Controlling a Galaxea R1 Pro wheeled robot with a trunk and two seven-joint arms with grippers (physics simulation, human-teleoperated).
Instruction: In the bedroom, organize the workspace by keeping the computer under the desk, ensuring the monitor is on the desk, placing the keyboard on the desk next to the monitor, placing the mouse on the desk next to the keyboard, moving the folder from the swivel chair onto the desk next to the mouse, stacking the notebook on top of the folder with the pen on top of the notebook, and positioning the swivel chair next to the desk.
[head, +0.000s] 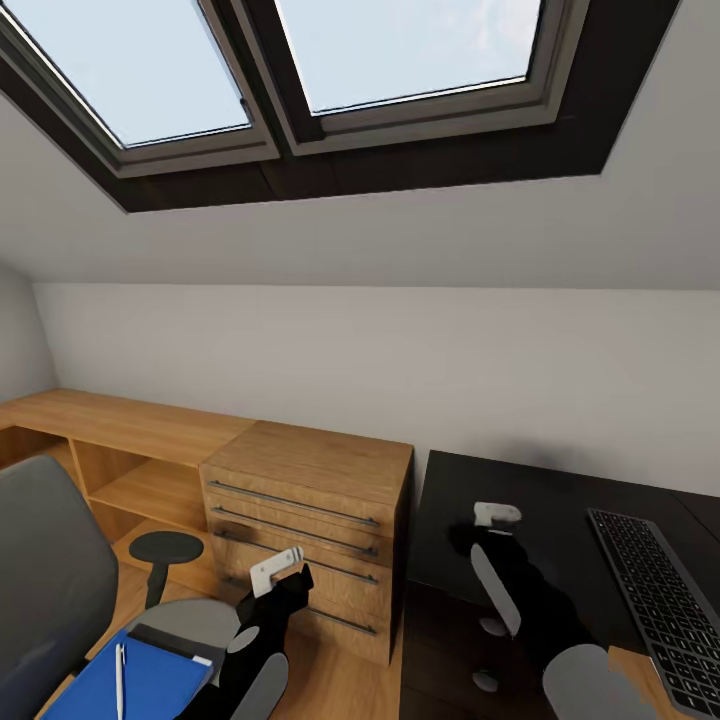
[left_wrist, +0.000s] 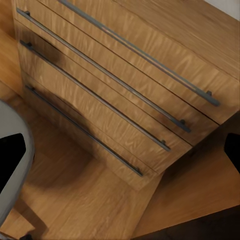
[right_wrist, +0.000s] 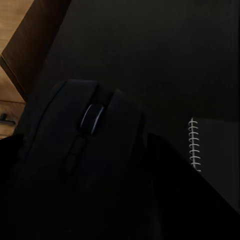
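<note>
1. At your left, the folder (head: 150, 685) lies on the swivel chair (head: 50, 570) with the pen (head: 120, 680) on it; tilt it in lifting and the pen rolls off.
2. Your left tool (head: 280, 575) hangs spread and empty before the drawer chest (head: 310, 500); a careless swing strikes it.
3. Over the desk (head: 560, 510), your right tool (head: 497, 515) seems to pinch the mouse (right_wrist: 85, 135); release it high and it may land on the notebook (right_wrist: 220, 150), away from the keyboard (head: 660, 590).

No readable text or labels.
</note>
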